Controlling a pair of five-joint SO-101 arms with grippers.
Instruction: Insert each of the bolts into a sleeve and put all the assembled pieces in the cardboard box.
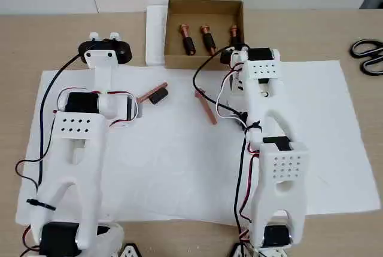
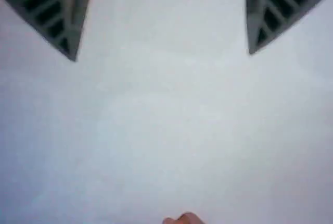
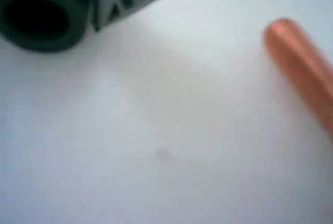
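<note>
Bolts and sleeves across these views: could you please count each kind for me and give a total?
Bolts: 5
Sleeves: 5
Total: 10

Lighting: bright, even, fell from overhead. Shadows: lay soft and short beneath the left arm point(image 1: 75, 143) and right arm point(image 1: 281, 173) on the white sheet point(image 1: 179, 167) (deeper inside the cardboard box point(image 1: 197, 63)). Desk point(image 1: 36, 36): was evenly lit.
</note>
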